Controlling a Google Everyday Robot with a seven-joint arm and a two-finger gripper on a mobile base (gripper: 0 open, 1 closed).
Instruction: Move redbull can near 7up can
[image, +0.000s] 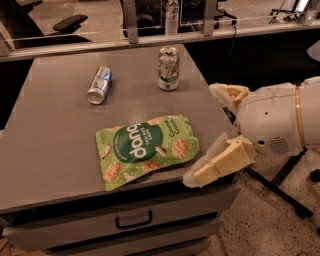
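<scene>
The redbull can (99, 85), slim and silver-blue, lies on its side on the far left part of the grey table (50, 140). The 7up can (169, 68), white and green, stands upright to the right of it, about a can's length away. My gripper (201, 134) is open and empty at the table's right edge. One cream finger (227, 93) is near the far right edge and the other (220, 162) reaches over the front right corner. It is well apart from both cans.
A green bag of chips (147, 147) lies flat at the table's front middle, close to my lower finger. Drawers (132, 220) sit under the tabletop. A water bottle (172, 10) stands behind a rail beyond the table. A chair base (290, 190) is on the floor at right.
</scene>
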